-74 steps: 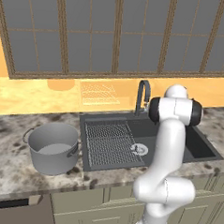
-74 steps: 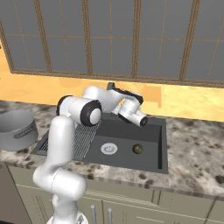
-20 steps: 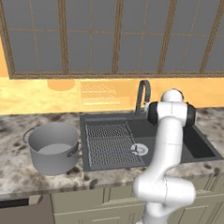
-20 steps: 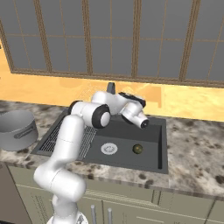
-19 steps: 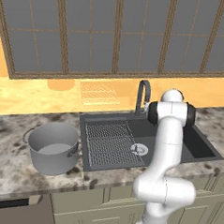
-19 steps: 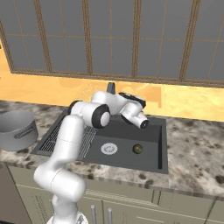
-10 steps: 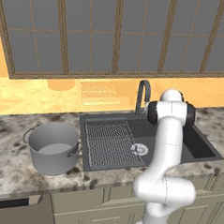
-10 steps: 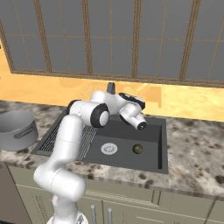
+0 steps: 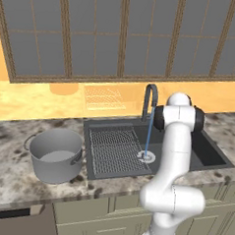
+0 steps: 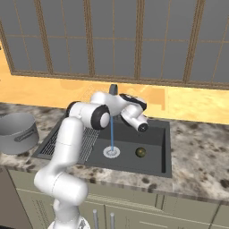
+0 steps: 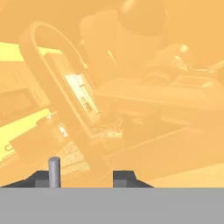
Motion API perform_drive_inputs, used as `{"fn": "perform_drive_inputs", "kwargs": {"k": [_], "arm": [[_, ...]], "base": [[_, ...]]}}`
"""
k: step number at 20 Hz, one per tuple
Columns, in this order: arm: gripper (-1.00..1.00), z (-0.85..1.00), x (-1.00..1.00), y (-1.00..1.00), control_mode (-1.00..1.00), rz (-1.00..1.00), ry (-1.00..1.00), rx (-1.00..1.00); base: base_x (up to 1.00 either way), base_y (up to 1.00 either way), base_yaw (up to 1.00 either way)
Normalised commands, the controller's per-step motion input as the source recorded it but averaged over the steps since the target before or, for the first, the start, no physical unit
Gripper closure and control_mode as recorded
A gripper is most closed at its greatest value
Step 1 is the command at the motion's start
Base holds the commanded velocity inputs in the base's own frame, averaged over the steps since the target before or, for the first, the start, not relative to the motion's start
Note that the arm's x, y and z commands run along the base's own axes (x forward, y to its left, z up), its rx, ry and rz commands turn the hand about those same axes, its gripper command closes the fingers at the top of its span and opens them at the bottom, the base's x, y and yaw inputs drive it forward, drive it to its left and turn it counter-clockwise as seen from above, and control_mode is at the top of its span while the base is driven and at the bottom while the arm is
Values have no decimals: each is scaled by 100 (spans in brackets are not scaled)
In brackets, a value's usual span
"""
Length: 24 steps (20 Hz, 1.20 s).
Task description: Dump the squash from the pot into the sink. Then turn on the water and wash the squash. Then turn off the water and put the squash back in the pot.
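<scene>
Jaws open, empty, above the sink in a speckled stone counter.

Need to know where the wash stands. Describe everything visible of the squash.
The squash is a small, roundish, dark olive-green lump with a few paler flecks, far smaller than the drain. It rests on the floor of the deeper basin of the dark grey sink, to the right of the round silver drain and apart from it. The thin blue stream of water lands on the drain, not on the squash. Nothing grips or covers it.
</scene>
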Motion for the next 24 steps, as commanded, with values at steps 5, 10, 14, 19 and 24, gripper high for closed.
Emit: {"fn": "perform_drive_inputs", "kwargs": {"k": [5, 10, 14, 19, 24], "arm": [[-100, 0, 0, -2, -100, 0, 1, 1], [-100, 9, -4, -21, -100, 0, 1, 0], [-100, 24, -28, -55, -100, 0, 0, 1], [-100, 34, -26, -48, -100, 0, 0, 1], [-100, 14, -12, -34, -100, 0, 2, 0]], "base": [[0, 0, 0], [0, 0, 0], [0, 0, 0], [0, 0, 0], [0, 0, 0]]}}
